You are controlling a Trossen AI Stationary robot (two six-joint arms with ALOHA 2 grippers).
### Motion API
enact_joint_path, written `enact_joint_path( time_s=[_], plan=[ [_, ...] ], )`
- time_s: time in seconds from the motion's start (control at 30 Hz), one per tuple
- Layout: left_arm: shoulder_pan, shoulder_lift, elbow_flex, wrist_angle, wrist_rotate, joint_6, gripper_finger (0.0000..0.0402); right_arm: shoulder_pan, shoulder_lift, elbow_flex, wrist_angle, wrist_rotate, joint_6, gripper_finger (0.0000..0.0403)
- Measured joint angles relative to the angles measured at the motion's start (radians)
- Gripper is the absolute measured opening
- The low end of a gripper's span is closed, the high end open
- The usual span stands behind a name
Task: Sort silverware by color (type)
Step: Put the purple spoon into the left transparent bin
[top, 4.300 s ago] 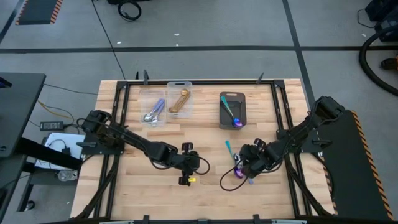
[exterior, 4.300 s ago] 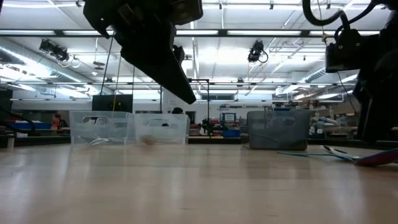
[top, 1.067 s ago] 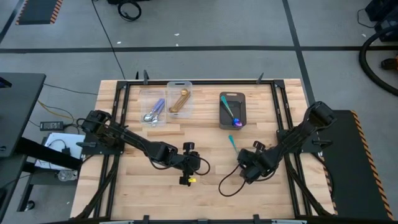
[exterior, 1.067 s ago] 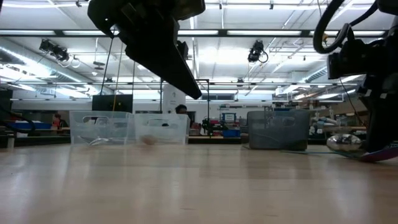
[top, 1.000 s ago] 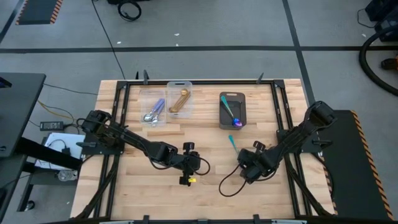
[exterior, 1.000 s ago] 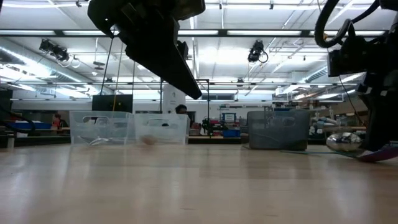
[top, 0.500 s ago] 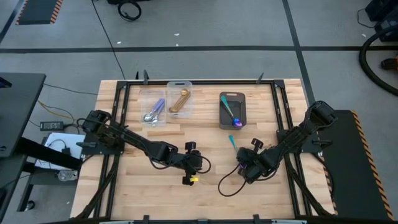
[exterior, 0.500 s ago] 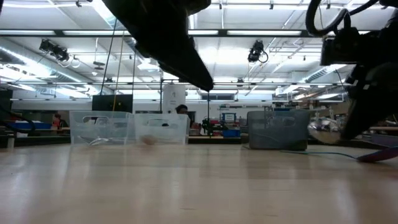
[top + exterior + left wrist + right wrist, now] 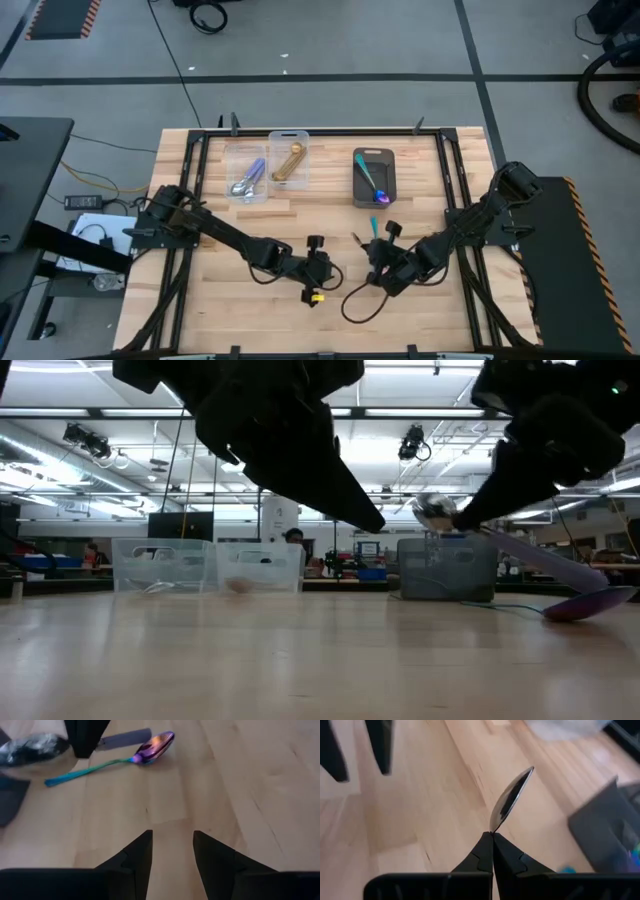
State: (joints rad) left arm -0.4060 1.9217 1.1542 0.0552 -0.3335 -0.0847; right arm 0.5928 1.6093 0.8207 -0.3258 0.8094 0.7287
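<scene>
I am holding the right hand pinched tight on a silver spoon, gripping it right where the bowl meets the stem, so the bowl is sticking up past the fingertips. In the low view that spoon's lavender handle is trailing down behind the hand, clear of the tabletop. The hand is hanging above the front middle of the tabletop, with the left hand facing it from close by. The left hand's fingers are standing apart with nothing between them; it looks as if I am lining up a pass from one to the other, though that is only my reading.

An iridescent purple spoon with a teal handle is lying loose on the wood beneath the right hand, untouched.

At the back, the sorting is already well along. The left clear bin is holding at least one silver spoon with a lavender handle, the clear bin beside it is holding gold-coloured pieces, and the dark grey bin is holding a blue-purple spoon with a teal handle. How many pieces sit in each I cannot tell.

So I am judging two pieces left: the silver one I am carrying, which belongs in the left clear bin, and the iridescent one on the wood, which belongs in the grey bin.
</scene>
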Motion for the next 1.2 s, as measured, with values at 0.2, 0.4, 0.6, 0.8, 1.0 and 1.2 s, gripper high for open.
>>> enact_joint_path(
  time_s=[0.2, 0.4, 0.6, 0.8, 1.0, 1.2],
  plan=[
    [-0.003, -0.005, -0.120, 0.175, 0.006, 0.002, 0.0148, -0.030, -0.042, 0.000, 0.066, 0.020, -0.113, 0.0007],
    [0.014, -0.005, -0.248, 0.392, 0.004, -0.091, 0.0148, -0.062, -0.086, 0.000, 0.180, 0.008, -0.231, 0.0007],
    [0.046, -0.005, -0.255, 0.428, 0.005, -0.208, 0.0148, -0.095, -0.089, 0.000, 0.319, -0.024, -0.325, 0.0007],
    [0.074, -0.005, -0.254, 0.532, 0.016, -0.274, 0.0171, -0.099, -0.089, -0.010, 0.443, -0.049, -0.418, 0.0008],
    [0.088, -0.005, -0.254, 0.632, 0.020, -0.278, 0.0245, -0.100, -0.090, -0.134, 0.794, -0.039, -0.545, 0.0008],
    [0.109, 0.003, -0.253, 0.730, -0.006, -0.315, 0.0265, -0.100, -0.090, -0.231, 1.099, -0.051, -0.667, 0.0009]
  ],
)
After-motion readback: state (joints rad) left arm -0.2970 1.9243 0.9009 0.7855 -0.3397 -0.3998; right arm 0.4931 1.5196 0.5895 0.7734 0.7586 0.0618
